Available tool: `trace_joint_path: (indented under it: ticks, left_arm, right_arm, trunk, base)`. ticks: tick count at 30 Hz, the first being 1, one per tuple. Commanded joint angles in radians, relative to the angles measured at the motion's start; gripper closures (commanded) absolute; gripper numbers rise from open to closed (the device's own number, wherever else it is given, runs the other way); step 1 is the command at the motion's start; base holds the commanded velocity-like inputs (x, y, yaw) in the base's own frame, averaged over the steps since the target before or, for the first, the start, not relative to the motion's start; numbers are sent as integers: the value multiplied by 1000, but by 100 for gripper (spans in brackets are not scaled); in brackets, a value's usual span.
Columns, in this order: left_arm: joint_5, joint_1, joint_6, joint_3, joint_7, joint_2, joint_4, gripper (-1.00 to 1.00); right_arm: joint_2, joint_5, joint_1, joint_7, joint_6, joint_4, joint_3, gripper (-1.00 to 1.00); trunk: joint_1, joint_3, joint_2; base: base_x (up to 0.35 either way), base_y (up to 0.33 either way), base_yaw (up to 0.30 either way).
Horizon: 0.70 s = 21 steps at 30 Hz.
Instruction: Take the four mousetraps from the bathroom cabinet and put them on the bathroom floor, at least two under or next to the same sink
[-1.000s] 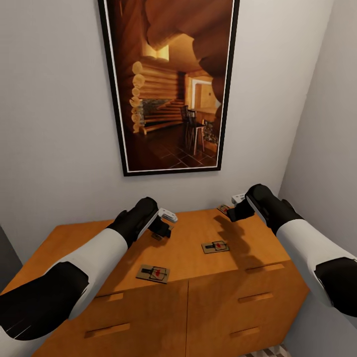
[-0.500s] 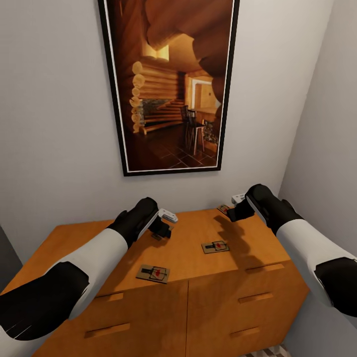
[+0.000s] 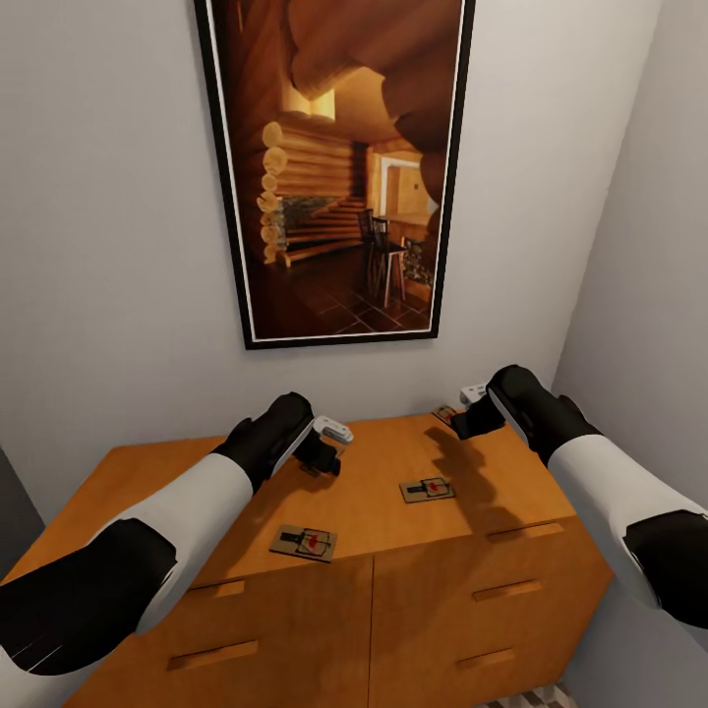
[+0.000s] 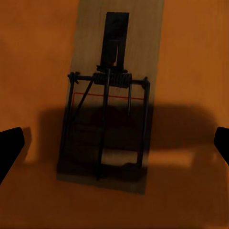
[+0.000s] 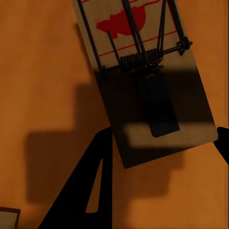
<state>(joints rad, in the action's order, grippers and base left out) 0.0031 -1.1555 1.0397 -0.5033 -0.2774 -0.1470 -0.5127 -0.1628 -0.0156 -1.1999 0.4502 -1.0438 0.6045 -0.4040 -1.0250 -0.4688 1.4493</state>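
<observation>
Pickup step at the cabinet point(image 3: 393, 610), both grippers poised over mousetraps on its orange-brown top.

Left gripper point(image 3: 322, 454) hangs above one mousetrap point(image 4: 109, 100), fingers spread wide with the trap between them in the left wrist view, touching nothing. Right gripper point(image 3: 470, 418) is over the rear trap point(image 5: 145, 76) by the wall, spread, one finger beside the trap's edge. Two more traps point(image 3: 304, 542) point(image 3: 428, 489) lie nearer the front. Judged next: lower each gripper and close across the thin board. No writing or brand is readable, just a red printed shape on each board.
</observation>
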Motion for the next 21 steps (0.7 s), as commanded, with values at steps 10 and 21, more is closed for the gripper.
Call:
trace_joint_path:
  ticks: [10, 21]
  left_arm:
    - [-1, -1, -1, -4, -4, 1, 30, -100]
    - [-3, -1, -2, -4, -5, 6, 47, -100]
  right_arm:
    - [-1, 0, -1, -1, -3, 1, -6, 100]
    - [-1, 0, -1, -2, -3, -20, -6, 100]
  trunk:
    - [0, -1, 1]
    - [0, -1, 1]
  base:
    - [0, 0, 0]
    - [0, 0, 0]
